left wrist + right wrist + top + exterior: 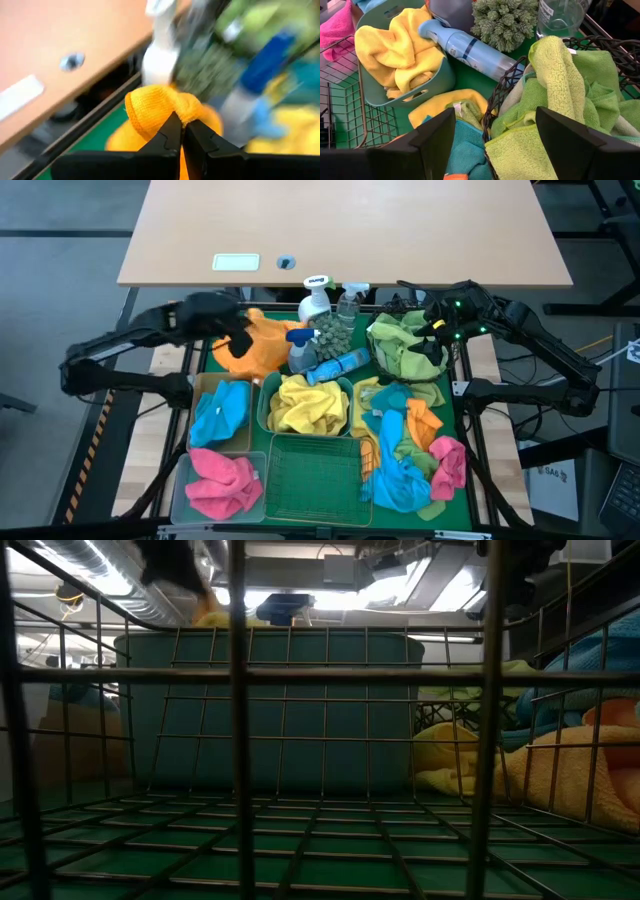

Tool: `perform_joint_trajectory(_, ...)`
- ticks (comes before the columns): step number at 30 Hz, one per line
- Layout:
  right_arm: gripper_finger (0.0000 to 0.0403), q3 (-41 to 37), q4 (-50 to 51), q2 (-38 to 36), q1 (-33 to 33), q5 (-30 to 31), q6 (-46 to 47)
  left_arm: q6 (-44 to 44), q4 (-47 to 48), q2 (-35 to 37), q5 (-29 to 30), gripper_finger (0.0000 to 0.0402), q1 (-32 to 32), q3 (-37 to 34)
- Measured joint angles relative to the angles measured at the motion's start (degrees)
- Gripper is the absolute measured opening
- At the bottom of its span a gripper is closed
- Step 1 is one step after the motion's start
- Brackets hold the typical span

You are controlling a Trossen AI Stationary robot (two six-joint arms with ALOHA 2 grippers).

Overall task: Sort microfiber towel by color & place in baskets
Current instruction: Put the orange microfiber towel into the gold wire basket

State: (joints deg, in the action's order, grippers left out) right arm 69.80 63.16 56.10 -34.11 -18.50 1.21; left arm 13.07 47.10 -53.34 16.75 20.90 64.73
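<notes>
My left gripper (181, 124) is shut on an orange towel (258, 342) over the far left corner of the green mat. My right gripper (495, 132) is open and hovers over the middle of the round black wire-mesh basket (378, 358), which holds green towels (560, 85). The teal tub (262, 412) holds yellow towels (308, 405). A blue towel (220, 412) lies in the tan tray (200, 385). Pink towels (222, 480) lie in the clear bin (178, 498). The green wire basket (315, 475) holds nothing. A mixed pile of towels (410, 450) lies on the mat's right side. My left gripper pinches a bunched fold (165, 105) at the top of the orange towel between its two fingers; one layer or several, I cannot tell. The fold stands up past the fingertips, and the rest of the towel (262, 352) hangs below them.
A white spray bottle (315, 302) and a clear one (348, 300) stand at the mat's far edge beside a small plant (330, 335). A blue spray bottle (340, 365) lies on its side between the baskets. A tan table (340, 230) stands beyond.
</notes>
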Motion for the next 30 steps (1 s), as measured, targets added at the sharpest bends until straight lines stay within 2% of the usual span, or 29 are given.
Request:
perform_joint_trajectory(6,0.0276,0.00,0.00,0.00,0.00,0.00,0.01,3.36,-0.81,1.72,0.03,0.0000,-7.91,10.44)
perform_joint_trajectory(10,0.0276,-0.02,0.00,0.00,0.00,0.00,0.02,3.42,-5.28,0.98,-0.79,0.0000,-13.98,14.72)
perform_joint_trajectory(16,0.0276,-0.02,0.02,0.00,0.00,0.00,0.00,3.11,-19.84,-1.02,-7.37,0.0000,-22.45,15.21)
perform_joint_trajectory(21,0.0276,-0.02,0.43,0.00,0.00,-0.02,0.02,3.05,-28.80,-4.67,-7.71,0.0000,-29.34,15.21)
perform_joint_trajectory(30,0.0276,-0.02,1.45,0.00,0.00,-0.70,2.70,3.05,-34.01,-14.92,-7.06,0.0000,-38.82,15.21)
